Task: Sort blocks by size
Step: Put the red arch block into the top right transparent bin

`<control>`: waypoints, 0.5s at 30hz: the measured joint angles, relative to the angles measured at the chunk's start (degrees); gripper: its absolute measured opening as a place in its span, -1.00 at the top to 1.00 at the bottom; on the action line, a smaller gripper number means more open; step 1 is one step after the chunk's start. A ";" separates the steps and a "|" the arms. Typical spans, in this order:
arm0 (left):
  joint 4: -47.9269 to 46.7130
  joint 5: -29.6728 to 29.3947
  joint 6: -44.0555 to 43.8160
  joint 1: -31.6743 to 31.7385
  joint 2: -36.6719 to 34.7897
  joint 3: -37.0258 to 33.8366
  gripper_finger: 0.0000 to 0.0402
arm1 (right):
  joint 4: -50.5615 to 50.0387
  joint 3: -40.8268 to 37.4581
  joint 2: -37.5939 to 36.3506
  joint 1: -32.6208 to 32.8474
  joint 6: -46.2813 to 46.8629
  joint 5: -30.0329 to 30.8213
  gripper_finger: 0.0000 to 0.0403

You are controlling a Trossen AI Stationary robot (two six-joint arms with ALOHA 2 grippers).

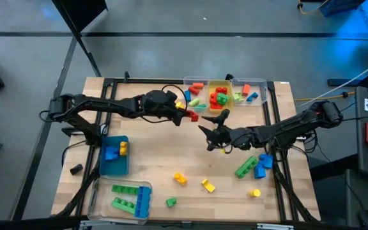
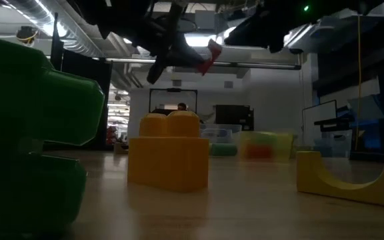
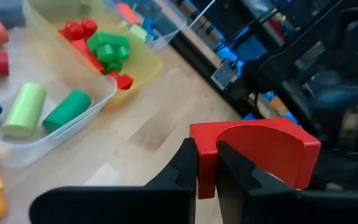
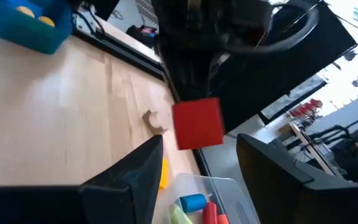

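Item 1. Left gripper (image 3: 207,171): fingers clamped on a red arch block (image 3: 253,152), held off the table; the block's curved cut-out faces down between and beyond the fingertips. Just past the fingers stand three clear bins.

Item 2. First clear bin (image 1: 194,91): holds red, orange, blue and pale-green pieces.

Item 3. Yellow-tinted bin (image 1: 220,94): holds red and green blocks.

Item 4. Third clear bin (image 1: 250,92): holds green, blue and orange pieces.

Item 5. Right gripper (image 1: 211,131): fingers spread, nothing between them; it hovers close beside the left gripper, pointed at the red arch block, so the two arms crowd the same patch of table before the bins.

Item 6. Loose blocks in front of the right gripper's fingers: green bar (image 1: 246,166), blue block (image 1: 264,161), yellow arch (image 1: 208,186), orange-yellow block (image 1: 181,178), small yellow piece (image 1: 255,192), small green block (image 1: 171,202).

Item 7. Blue bin (image 1: 115,155), in front of the left arm: blue and yellow blocks.

Item 8. Front clear tray (image 1: 122,197): green bars, one blue bar.
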 joint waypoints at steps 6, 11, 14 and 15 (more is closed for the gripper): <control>0.53 -2.65 -0.58 -1.34 0.00 0.02 0.88 | 0.29 0.02 0.79 -3.72 -0.24 -8.24 -0.03; 0.45 -3.32 -0.63 -1.90 0.00 0.02 0.87 | 0.56 0.02 0.79 -4.64 -1.43 -8.64 -0.03; 0.31 -3.25 -0.62 -2.05 0.00 0.02 0.87 | 0.57 0.02 0.79 -4.55 -2.77 -8.69 -0.03; 0.17 -3.10 -0.62 -2.05 0.00 0.02 0.87 | 0.60 0.02 0.79 -4.51 -3.11 -8.99 -0.03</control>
